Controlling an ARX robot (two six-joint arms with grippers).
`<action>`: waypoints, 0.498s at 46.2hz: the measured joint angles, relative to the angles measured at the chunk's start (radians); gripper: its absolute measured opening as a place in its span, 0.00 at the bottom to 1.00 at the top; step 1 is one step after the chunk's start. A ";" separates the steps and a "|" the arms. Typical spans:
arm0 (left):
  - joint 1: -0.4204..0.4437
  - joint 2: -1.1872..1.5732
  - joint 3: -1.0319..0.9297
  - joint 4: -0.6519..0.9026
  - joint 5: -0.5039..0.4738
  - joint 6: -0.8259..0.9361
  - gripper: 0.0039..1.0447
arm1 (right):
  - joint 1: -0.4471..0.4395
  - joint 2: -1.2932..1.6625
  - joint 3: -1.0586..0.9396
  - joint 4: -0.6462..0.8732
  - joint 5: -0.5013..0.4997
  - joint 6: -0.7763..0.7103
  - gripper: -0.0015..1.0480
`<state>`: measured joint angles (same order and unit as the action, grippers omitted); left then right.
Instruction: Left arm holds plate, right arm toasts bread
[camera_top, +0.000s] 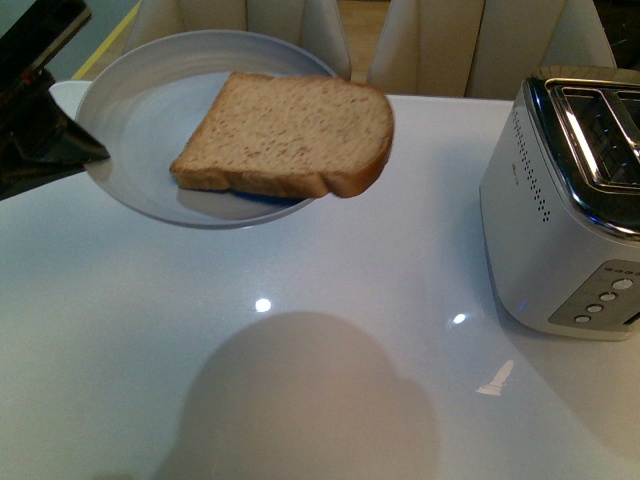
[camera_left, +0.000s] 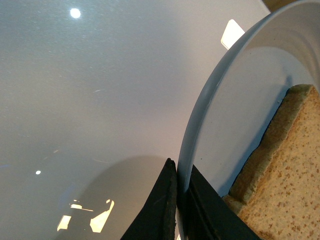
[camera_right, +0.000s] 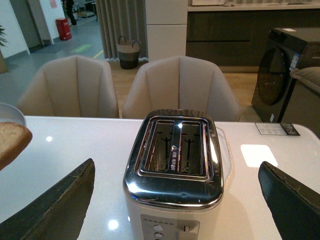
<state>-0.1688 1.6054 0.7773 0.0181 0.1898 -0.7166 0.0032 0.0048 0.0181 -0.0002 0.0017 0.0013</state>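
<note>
One bread (camera_top: 290, 135): on the plate (camera_top: 140, 110), corner overhanging its rim toward the toaster (camera_top: 560, 200).
Progress: plate hold done; grasping, loading and toasting remain, I judge.
Two grippers: left gripper (camera_left: 181, 180) clamped on the plate rim, apparently above the table (camera_top: 300, 350); right gripper (camera_right: 176, 165) spread, empty, facing the toaster.
Two slots: both empty.
Two chairs (camera_right: 180, 90): behind the table.

Overhead lamps spot the glossy table (camera_top: 120, 330) with glare. A soft shadow spreads at the front view's six o'clock; the bread (camera_top: 290, 130) shades the plate (camera_top: 140, 110).
</note>
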 joint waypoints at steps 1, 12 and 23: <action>-0.011 -0.007 0.006 -0.010 -0.002 -0.006 0.03 | 0.000 0.000 0.000 0.000 0.000 0.000 0.91; -0.136 -0.053 0.087 -0.077 -0.036 -0.101 0.03 | 0.000 0.000 0.000 0.000 0.000 0.000 0.91; -0.216 -0.054 0.137 -0.105 -0.057 -0.173 0.03 | 0.000 0.000 0.000 0.000 0.000 0.000 0.91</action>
<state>-0.3851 1.5517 0.9142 -0.0872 0.1326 -0.8894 0.0032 0.0048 0.0181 -0.0002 0.0017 0.0010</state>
